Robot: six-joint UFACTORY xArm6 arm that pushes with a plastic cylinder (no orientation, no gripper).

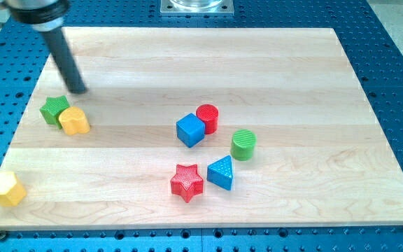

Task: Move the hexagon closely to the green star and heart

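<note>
While my tip (80, 89) stood just above the green star (53, 109) and yellow heart (74, 120), the yellow hexagon (5, 187) lay well apart; I carried no gripper.

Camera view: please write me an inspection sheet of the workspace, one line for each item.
Surface: pale wooden board, lying flat on a blue perforated table.
Job's things: yellow hexagon block at the board's bottom-left corner, apart from the others; green star block and yellow heart block touching, at the view's left.
Clutter: blue cube touching red cylinder; green cylinder; red star block; blue triangle block.
Grippers: none; my tip is just above the green star, toward the view's top, far from the hexagon.
Cables: nothing seen.
Surroundings: grey metal plate at the view's top edge.
</note>
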